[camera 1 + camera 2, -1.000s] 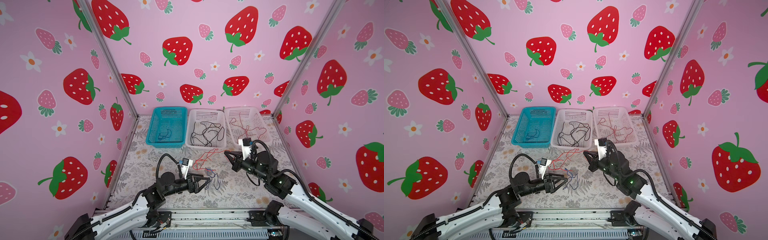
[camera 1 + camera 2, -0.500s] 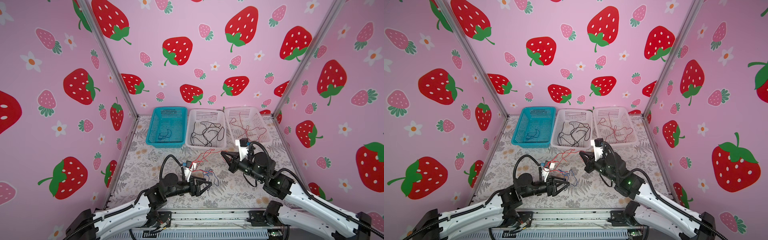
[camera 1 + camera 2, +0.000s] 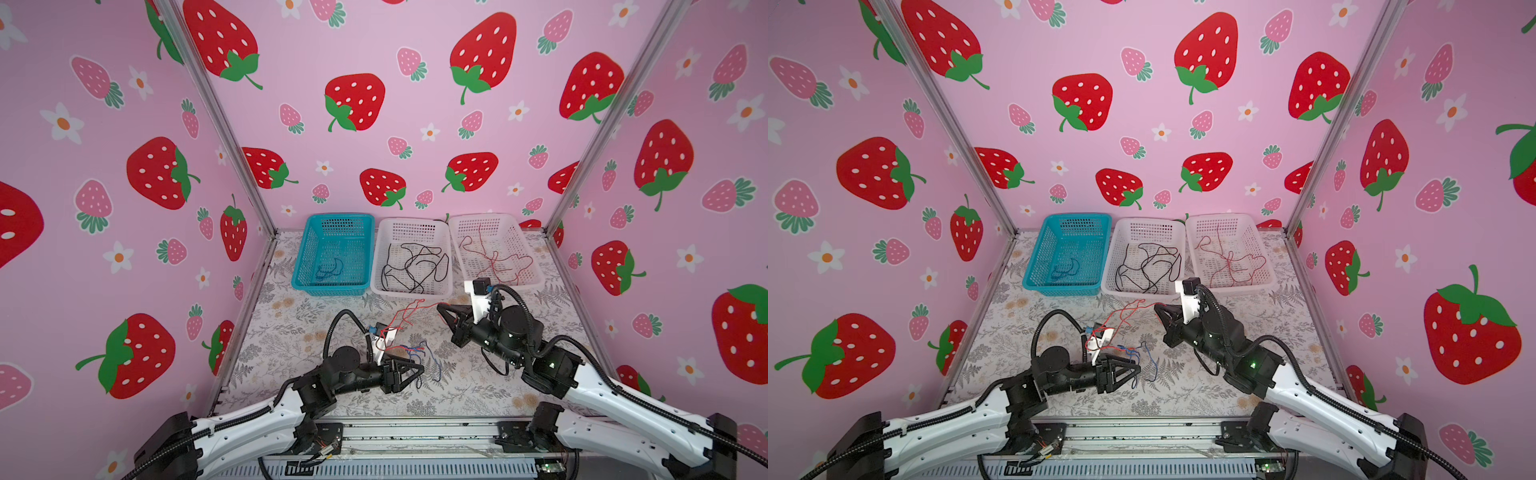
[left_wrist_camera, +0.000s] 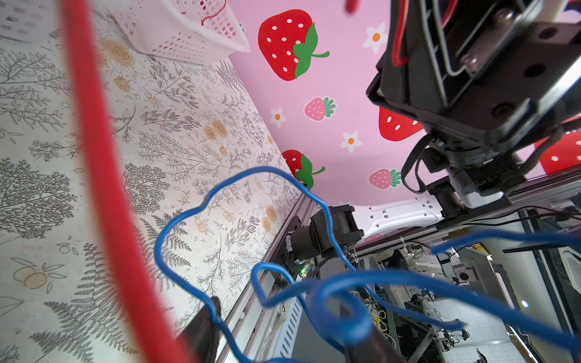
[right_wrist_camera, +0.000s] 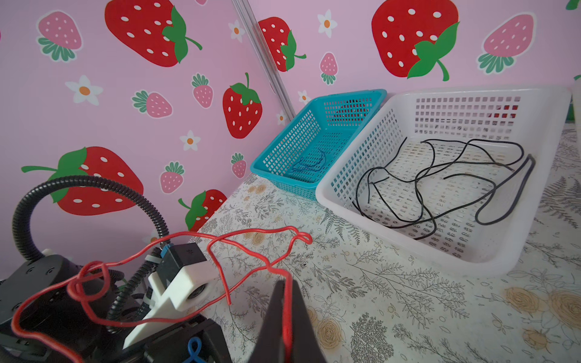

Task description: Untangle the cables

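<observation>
the right claw (image 3: pixel 440 306) is clenched on a red cable (image 5: pixel 251 232), just short of the middle white basket (image 3: pixel 411 293) and toward the far edge of the bench (image 3: pixel 291 332). in the right wrist view the strand runs down between its shut black fingers (image 5: pixel 270 320). from there the cable hangs in slack loops over to the left arm, where it lies across the white camera mount (image 5: pixel 176 283) and the wrist behind it (whether it is knotted there i cannot tell).

the left claw (image 3: pixel 420 369) sits low near the middle of the bench, closer to the near edge, pointing toward the right edge. its jaws stand apart, released. a blue cable (image 4: pixel 261 169) is bunched in loops between and around them. one strand touches a finger (image 4: pixel 204 333) in the left wrist view, but nothing looks pinched. the rest of the blue cable hangs in the air just past the claw's tips.

three baskets stand side by side along the far edge. a blue basket (image 3: pixel 332 287) nearest the far left corner holds a blue wire (image 3: pixel 332 268). the middle white one holds black cables (image 3: pixel 415 266). a second white basket (image 3: pixel 525 253) toward the far right corner holds red cables (image 3: pixel 494 259).
</observation>
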You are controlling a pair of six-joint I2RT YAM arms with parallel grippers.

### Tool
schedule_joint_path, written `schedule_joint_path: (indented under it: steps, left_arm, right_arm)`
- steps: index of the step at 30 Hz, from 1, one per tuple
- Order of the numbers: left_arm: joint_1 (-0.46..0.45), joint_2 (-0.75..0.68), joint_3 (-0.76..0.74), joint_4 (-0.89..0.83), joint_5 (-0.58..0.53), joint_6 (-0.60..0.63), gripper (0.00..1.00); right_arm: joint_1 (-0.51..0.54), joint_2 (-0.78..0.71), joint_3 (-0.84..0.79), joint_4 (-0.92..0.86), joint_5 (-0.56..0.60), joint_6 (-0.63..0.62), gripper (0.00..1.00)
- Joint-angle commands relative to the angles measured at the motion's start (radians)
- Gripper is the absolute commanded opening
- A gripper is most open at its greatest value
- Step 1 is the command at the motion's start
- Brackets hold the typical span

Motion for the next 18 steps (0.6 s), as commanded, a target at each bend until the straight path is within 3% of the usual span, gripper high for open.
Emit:
schedule_joint_path:
  steps: [1,17,18]
  left_arm:
    - [-0.006,-0.010,0.030,0.036,0.014,0.010,0.58]
    - [-0.011,-0.012,0.018,0.053,0.012,0.012,0.33]
    - [-0.011,-0.013,0.019,0.050,0.011,0.012,0.23]
  right_arm:
    - [0.009,-0.003,0.031,0.034,0.041,0.011,0.00]
    - [0.019,-0.010,0.010,0.049,0.065,0.034,0.00]
    - [0.020,-0.013,0.008,0.048,0.066,0.033,0.00]
